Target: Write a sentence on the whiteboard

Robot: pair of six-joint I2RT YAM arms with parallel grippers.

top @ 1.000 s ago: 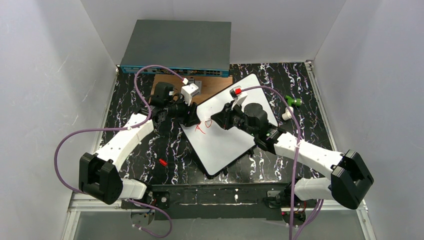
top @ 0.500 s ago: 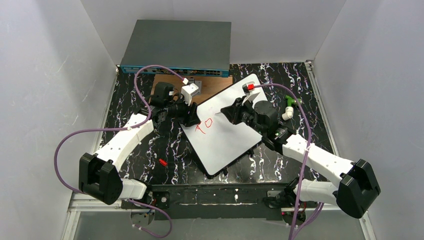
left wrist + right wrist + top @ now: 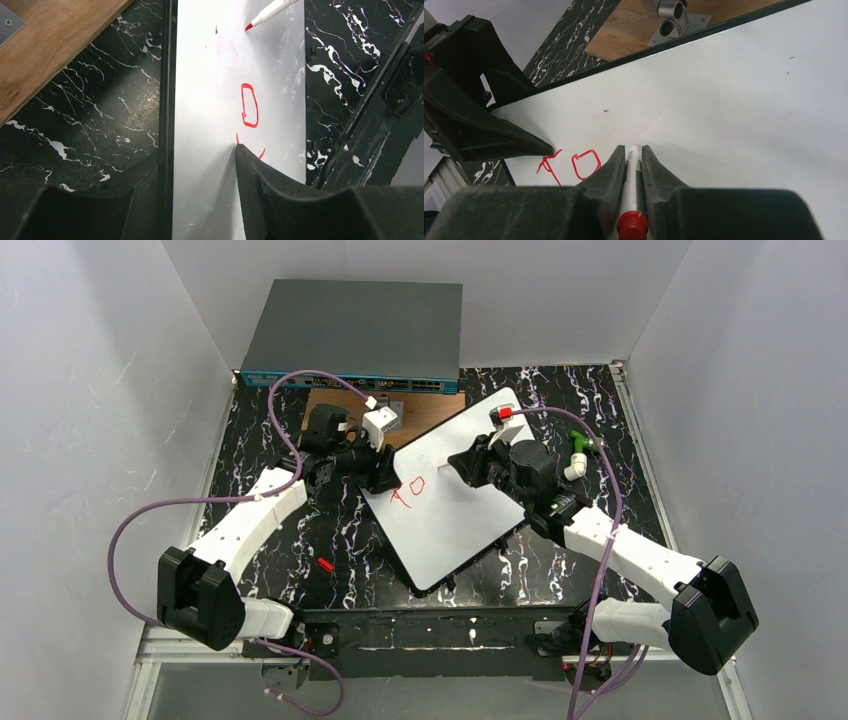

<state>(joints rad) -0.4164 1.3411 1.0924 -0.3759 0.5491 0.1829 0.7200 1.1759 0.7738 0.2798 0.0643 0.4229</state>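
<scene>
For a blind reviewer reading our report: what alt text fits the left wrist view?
The left gripper clamps the whiteboard at its edge, and the board runs up the frame over a dark table. Two red marks sit just past the grip, with a red-tipped marker pointing at the board farther up. A wooden plate shows top left.

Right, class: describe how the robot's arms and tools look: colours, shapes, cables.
Left arm and right arm: white shells, blocky black joints, a purple cable looping along each. Left tool and right tool: black, two tapered fingers, a white block on top.
</scene>
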